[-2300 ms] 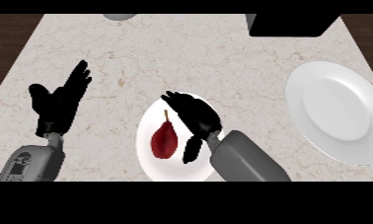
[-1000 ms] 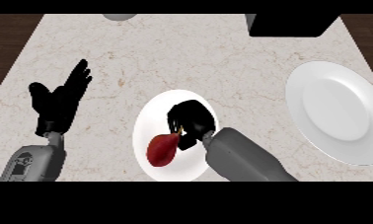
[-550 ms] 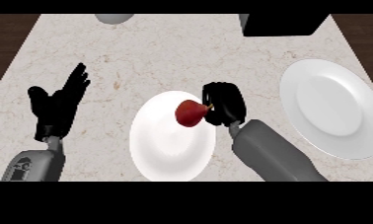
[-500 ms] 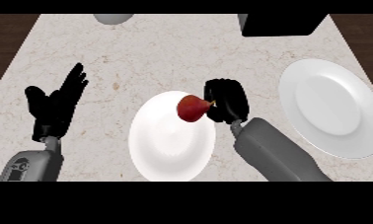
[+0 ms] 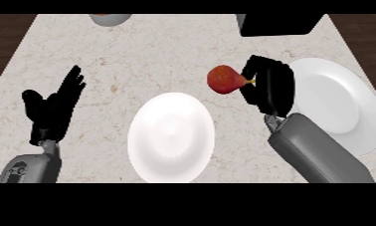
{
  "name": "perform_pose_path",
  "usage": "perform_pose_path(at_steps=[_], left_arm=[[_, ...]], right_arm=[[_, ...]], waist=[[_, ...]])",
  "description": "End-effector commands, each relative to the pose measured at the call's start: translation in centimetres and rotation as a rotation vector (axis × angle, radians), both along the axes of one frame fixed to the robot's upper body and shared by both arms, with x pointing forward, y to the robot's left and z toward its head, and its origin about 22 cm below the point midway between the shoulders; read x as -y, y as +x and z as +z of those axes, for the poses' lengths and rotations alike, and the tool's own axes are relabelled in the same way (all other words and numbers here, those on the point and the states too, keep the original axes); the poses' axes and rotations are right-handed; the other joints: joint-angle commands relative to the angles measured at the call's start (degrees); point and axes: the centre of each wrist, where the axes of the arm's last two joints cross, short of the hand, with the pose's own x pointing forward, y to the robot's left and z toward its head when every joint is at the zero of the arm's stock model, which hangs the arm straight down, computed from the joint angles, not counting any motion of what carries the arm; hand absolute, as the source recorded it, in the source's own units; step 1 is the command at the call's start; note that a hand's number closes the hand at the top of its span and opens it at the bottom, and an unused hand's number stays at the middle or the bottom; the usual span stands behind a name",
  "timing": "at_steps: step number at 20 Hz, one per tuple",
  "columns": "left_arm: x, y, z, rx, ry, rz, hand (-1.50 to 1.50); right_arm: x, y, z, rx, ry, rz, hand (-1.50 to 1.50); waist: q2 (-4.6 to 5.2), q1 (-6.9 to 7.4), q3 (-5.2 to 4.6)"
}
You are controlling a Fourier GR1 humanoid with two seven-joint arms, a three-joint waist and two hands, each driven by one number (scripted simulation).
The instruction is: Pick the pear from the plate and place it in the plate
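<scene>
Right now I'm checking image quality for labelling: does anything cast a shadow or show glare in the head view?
Head view: lighting is flat, with no clear shadow under the red pear held by the right hand; the two white round plates look evenly bright, without glare; edges are soft throughout.

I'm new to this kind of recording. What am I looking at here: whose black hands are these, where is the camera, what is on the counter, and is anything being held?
The camera sits at a humanoid robot's head and looks steeply down at a marble counter. The grey forearms ending in black hands are the robot's own. The left hand rests open at the left, fingers up. The right hand holds a red pear in the air, between two white plates: the near plate in the middle and the far plate at the right, partly behind the arm. At the back edge are a black box and part of a bowl.
</scene>
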Motion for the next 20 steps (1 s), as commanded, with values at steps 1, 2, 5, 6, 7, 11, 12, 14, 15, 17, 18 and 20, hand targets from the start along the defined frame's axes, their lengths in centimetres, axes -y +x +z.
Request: perform_pose_path(at_steps=[1,2,5,6,7,11,12,14,15,17,18,20], left_arm=[[-1.3,-0.9,0.1,0.010,0.001,-0.012,0.00],[0.1,0.1,-0.1,0.000,0.008,-0.022,0.00],[0.1,1.0,1.1,0.013,-0.011,-0.021,0.00],[0.7,0.6,1.2,-0.002,-0.010,-0.044,0.00],[0.8,0.5,-0.1,0.015,-0.019,-0.045,0.00],[1.8,-0.2,0.4,0.003,-0.007,-0.056,0.00],[0.3,1.5,0.5,0.022,-0.003,-0.038,0.00],[1.1,0.2,-0.2,0.015,-0.003,-0.043,0.00],[1.2,-0.7,-2.4,0.008,0.012,-0.041,0.00],[0.9,1.2,2.5,0.022,-0.007,-0.065,0.00],[1.8,0.4,0.0,0.020,0.005,-0.059,0.00],[1.8,0.9,1.4,0.032,0.002,-0.042,0.00]], right_arm=[[3.4,-2.1,1.9,0.056,0.107,-0.145,1.50],[3.1,-2.0,2.2,0.055,0.093,-0.186,1.50],[7.5,-2.8,3.1,0.086,0.162,-0.213,1.50],[8.9,-3.2,4.0,0.078,0.151,-0.236,1.50],[8.0,-3.8,2.4,0.069,0.150,-0.256,1.50],[14.4,-4.0,0.2,0.058,0.129,-0.341,1.50],[15.2,-4.2,1.7,0.069,0.153,-0.327,1.50],[17.8,-4.4,-0.1,0.063,0.150,-0.362,1.50],[18.9,-3.7,-0.4,0.034,0.146,-0.361,1.50],[20.2,-2.7,-1.2,-0.007,0.117,-0.362,1.50],[20.7,-2.2,-1.0,-0.061,0.094,-0.368,1.50],[22.2,-3.1,-2.3,-0.155,0.099,-0.347,1.50]], waist=[[0.31,0.81,0.06],[0.59,1.27,0.06],[0.77,1.58,0.12],[0.71,1.69,0.12],[0.88,2.12,0.09],[0.98,2.61,0.15],[1.03,2.28,0.11],[1.05,2.60,0.14],[1.17,2.79,0.14],[1.10,3.21,0.17],[1.14,3.20,0.14],[1.15,3.23,0.16]])
